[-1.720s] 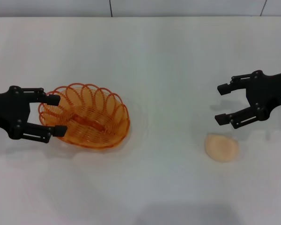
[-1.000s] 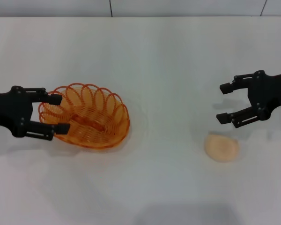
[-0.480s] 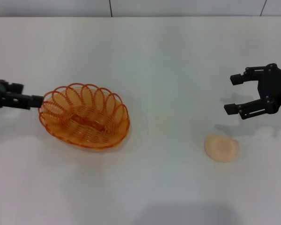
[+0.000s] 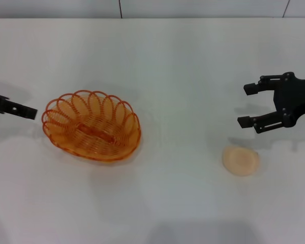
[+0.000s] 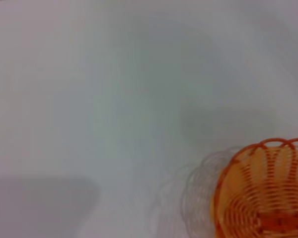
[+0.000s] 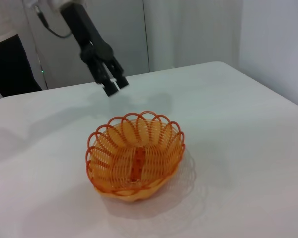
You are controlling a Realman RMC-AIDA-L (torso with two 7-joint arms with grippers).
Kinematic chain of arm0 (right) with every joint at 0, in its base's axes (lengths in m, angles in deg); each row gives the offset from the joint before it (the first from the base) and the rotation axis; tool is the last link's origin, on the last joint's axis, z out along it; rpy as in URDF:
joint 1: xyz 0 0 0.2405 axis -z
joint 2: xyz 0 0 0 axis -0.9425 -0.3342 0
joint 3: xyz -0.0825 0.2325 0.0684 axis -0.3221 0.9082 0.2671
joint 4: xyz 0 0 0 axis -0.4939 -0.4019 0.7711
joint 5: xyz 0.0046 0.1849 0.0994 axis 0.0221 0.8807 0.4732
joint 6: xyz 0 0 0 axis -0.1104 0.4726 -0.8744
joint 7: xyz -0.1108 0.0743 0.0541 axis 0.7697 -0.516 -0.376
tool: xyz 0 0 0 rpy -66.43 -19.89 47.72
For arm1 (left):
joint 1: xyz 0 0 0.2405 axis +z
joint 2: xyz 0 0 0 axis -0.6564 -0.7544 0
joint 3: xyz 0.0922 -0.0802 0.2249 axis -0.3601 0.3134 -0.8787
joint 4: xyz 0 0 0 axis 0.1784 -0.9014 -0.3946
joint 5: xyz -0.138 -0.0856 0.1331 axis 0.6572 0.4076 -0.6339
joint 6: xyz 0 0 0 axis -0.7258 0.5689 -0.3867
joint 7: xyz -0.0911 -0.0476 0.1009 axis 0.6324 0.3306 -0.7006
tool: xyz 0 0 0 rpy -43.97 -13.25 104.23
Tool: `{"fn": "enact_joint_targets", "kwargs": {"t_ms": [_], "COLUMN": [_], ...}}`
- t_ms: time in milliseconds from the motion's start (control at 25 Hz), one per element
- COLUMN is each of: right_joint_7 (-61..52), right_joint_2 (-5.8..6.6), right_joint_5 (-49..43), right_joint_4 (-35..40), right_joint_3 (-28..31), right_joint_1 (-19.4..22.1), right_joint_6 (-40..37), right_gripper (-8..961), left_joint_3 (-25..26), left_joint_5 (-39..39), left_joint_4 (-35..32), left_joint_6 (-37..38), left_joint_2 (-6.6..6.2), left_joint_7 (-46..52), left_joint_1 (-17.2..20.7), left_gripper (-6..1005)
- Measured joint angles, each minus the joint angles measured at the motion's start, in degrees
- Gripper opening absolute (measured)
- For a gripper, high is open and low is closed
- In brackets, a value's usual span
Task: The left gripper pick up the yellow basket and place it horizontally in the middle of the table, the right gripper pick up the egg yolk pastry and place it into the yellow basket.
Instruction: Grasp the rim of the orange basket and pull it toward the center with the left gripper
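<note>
Left gripper (image 4: 25, 112) hanging beside yellow basket (image 4: 91, 132), apparently closed, holding nothing. Right gripper (image 4: 249, 105) spread above egg yolk pastry (image 4: 240, 160); risk crushing it.

One yellow basket (image 4: 91, 133), one egg yolk pastry (image 4: 240, 160), two end effectors: left end effector (image 4: 25, 112), right end effector (image 4: 247, 105).

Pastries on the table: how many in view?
1. The small round pale peach-beige pastry lies on the white tabletop, toward the robot's right, just near-side of the open right hand. The orange-yellow wire basket looks empty.
</note>
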Motion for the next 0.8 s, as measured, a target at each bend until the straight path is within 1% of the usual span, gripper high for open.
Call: {"fn": "enact_joint_targets", "kwargs": {"t_ms": [160,200,240,360,560,800], "right_joint_7": [0.02,0.04,0.06,0.09,0.53,0.74], "right_joint_2": [-0.15,-0.18,-0.20,-0.25,-0.57,-0.78], "right_joint_5": [-0.03,-0.03,-0.03,-0.05,-0.06,-0.14], "right_joint_4": [0.01,0.01,0.01,0.01,-0.03,-0.14], "right_joint_3": [-0.19,-0.19,-0.21,-0.27,-0.31,-0.38], "right_joint_1": [0.06,0.06,0.08,0.13,0.15,0.15], "right_joint_6": [0.01,0.01,0.01,0.01,0.01,0.52], "right_gripper": [873,872,872,872,872,872], "left_joint_3": [-1.62,-1.62,-2.57,-3.35,-4.88,-5.77], "left_joint_5": [-0.24,-0.24,-0.26,-0.27,-0.27,-0.19], "left_joint_4": [5.98,5.98,8.23,10.23,12.80,15.16], "left_joint_6": [-5.11,-5.11,-8.27,-10.81,-14.68,-17.51], "left_joint_2": [0.28,0.28,0.70,1.10,2.25,2.81], "left_joint_7": [-0.34,-0.34,-0.44,-0.45,-0.71,-0.70], "left_joint_1": [-1.76,-1.76,-2.19,-2.67,-3.41,-3.92], "left_gripper": [842,841,841,839,835,831]}}
